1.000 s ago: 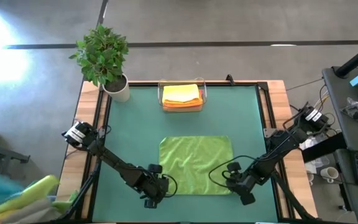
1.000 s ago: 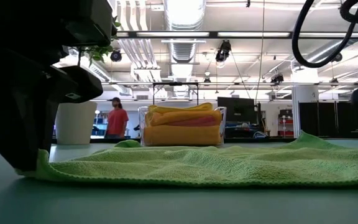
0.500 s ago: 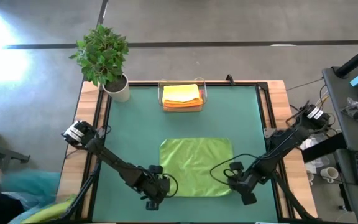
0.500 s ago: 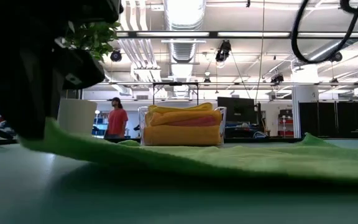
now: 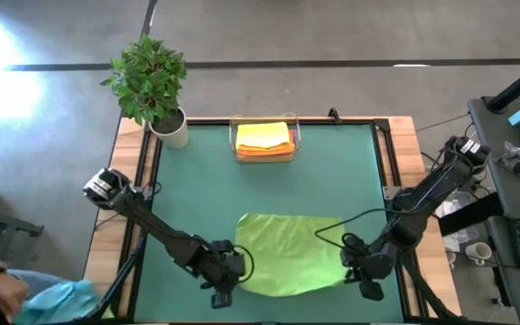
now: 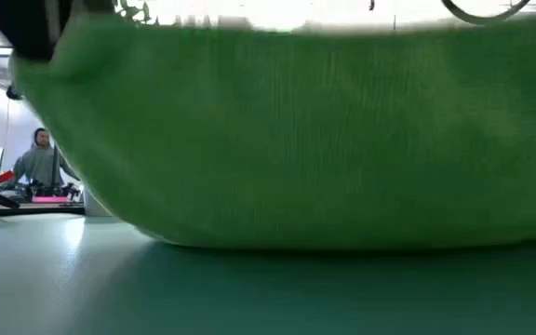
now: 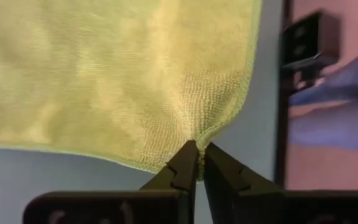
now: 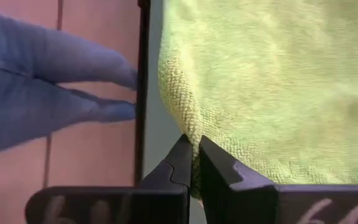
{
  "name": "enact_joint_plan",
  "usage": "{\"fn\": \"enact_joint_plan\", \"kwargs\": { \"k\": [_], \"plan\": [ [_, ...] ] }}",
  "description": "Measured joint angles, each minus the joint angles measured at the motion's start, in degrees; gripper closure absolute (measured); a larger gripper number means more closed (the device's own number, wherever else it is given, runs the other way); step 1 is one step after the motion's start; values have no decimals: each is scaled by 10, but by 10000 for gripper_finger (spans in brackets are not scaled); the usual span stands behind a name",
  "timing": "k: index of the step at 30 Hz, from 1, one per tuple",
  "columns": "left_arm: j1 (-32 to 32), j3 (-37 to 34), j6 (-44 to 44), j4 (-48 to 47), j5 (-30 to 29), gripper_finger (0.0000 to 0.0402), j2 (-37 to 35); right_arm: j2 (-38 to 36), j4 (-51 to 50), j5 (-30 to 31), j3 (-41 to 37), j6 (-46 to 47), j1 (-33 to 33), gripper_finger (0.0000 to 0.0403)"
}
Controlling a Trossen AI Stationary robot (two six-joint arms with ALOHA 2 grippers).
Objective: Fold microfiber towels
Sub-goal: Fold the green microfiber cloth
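A green microfiber towel (image 5: 287,253) is raised along its near edge over the dark green mat (image 5: 269,185); its far part still lies on the mat. My left gripper (image 5: 227,275) is shut on its near left corner and my right gripper (image 5: 359,271) on its near right corner. In the low view the green towel (image 6: 324,130) hangs like a curtain, and its sagging lower part (image 6: 277,244) touches the mat. Folded yellow and orange towels (image 5: 264,137) lie stacked in a clear tray (image 5: 298,135) at the far edge. My left gripper pinches the towel's near left corner (image 7: 199,134) between its two fingertips, slanting down from the left side. The cloth puckers at the tips and spreads away from them, lifted off the mat. My right gripper pinches the near right corner (image 8: 188,132) between its two fingertips, slanting down from the right side. The edge beside the tips curls over, and the cloth is lifted there.
A potted plant (image 5: 152,86) stands at the far left corner. A person with a teal cloth (image 5: 48,302) is beside the table's near left; legs (image 8: 55,93) show beyond the near edge. Bare mat lies between the towel and the tray.
Both grippers have gone up and turned about their own axes, carrying the towel's near corners. The near edge has come off the mat and now sags between them, while the far part has stayed down and its far edge has drawn slightly nearer.
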Motion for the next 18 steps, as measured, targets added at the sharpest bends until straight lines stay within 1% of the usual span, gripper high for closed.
{"fn": "enact_joint_plan", "kwargs": {
  "k": [2, 4, 8, 9, 13, 18],
  "plan": [
    [0, 1, -29, 0, -5, 393, -11, 2, -1, 15, 3, 10, 9, 394],
    [0, -1, -50, -4, -28, 393, -18, 7, -19, 34, 4, 10, 15, 394],
    [12, -3, -109, -57, -134, 393, -19, 12, -100, 79, 4, 55, 14, 394],
    [20, -3, -129, -69, -147, 393, -19, 11, -124, 92, 4, 79, 13, 394],
    [53, -14, -193, -93, -161, 393, -18, 9, -212, 142, 4, 172, 5, 394],
    [95, -24, -211, -91, -166, 393, -17, 14, -238, 168, 4, 200, -18, 394]
  ]
}}
